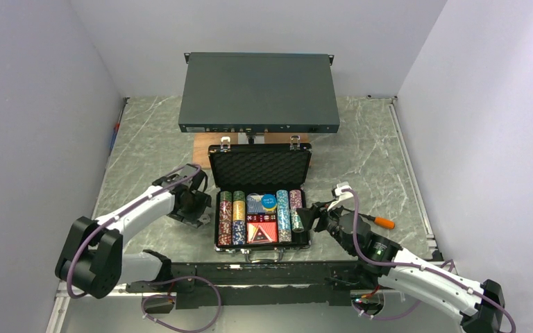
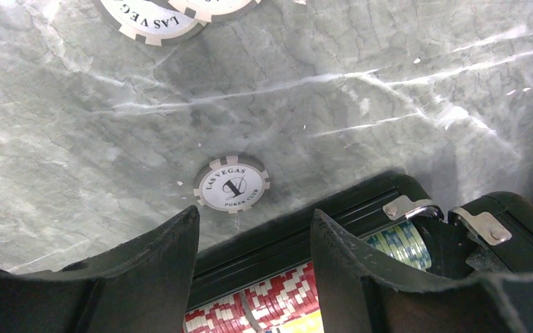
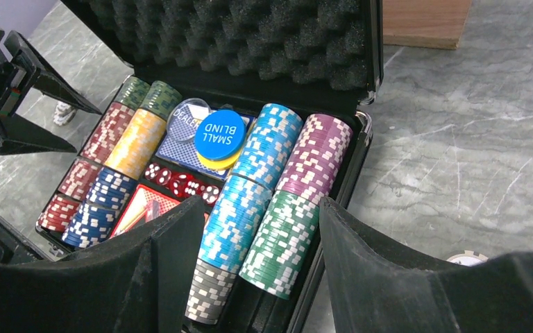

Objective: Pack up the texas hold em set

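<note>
The black briefcase (image 1: 262,247) lies open mid-table, its foam-lined lid (image 1: 259,166) standing up at the back. It holds rows of multicoloured chips (image 3: 271,173), card decks, red dice (image 3: 180,182) and a blue "small blind" disc (image 3: 220,133). My left gripper (image 1: 198,205) is open and empty at the case's left side. In the left wrist view (image 2: 253,236) it is just above the case's edge, near a loose grey-white chip (image 2: 232,184) on the table. My right gripper (image 1: 312,218) is open and empty at the case's right side, over the green and blue rows (image 3: 260,222).
A large dark grey rack box (image 1: 259,94) lies behind the case on a wooden board (image 1: 205,149). An orange-handled screwdriver (image 1: 384,222) lies right of my right gripper. More loose chips (image 2: 173,14) lie left of the case, and one (image 3: 468,259) to its right.
</note>
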You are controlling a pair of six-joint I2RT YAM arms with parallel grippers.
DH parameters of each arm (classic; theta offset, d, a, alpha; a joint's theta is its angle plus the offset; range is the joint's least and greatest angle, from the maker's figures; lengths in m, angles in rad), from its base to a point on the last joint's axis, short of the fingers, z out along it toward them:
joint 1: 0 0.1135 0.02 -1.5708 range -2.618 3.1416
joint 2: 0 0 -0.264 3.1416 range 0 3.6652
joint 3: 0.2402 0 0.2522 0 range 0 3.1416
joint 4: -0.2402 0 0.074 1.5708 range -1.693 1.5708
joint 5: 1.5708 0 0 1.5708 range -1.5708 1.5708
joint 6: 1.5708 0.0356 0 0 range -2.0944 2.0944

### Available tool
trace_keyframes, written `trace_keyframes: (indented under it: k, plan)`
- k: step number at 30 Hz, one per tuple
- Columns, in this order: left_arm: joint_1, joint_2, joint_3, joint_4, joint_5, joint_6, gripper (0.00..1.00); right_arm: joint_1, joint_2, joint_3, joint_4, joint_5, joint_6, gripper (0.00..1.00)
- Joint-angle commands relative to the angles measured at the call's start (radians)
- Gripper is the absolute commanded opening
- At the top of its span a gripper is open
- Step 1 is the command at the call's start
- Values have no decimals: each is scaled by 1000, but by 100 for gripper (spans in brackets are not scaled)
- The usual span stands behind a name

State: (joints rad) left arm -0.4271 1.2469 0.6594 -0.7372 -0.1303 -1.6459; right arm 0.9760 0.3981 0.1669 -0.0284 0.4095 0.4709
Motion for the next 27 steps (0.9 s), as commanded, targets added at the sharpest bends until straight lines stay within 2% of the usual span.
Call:
trace_keyframes:
  k: [1, 9, 14, 20, 27]
  plan:
    - [-6, 37, 42, -75, 10, -181, 62, 2, 10, 30, 33, 2, -12, 64]
    - [-7, 71, 27, -76, 9, -198, 58, 2, 15, 30, 35, 3, -12, 64]
    - [-8, 107, 31, -77, 2, -192, 52, 2, 24, 31, 38, 2, -14, 64]
    - [-8, 122, 7, -56, -1, -203, 53, 1, 26, 32, 39, 2, -14, 64]
    - [-13, 193, 94, -185, -31, -180, 52, 1, 31, 33, 41, 2, -14, 64]
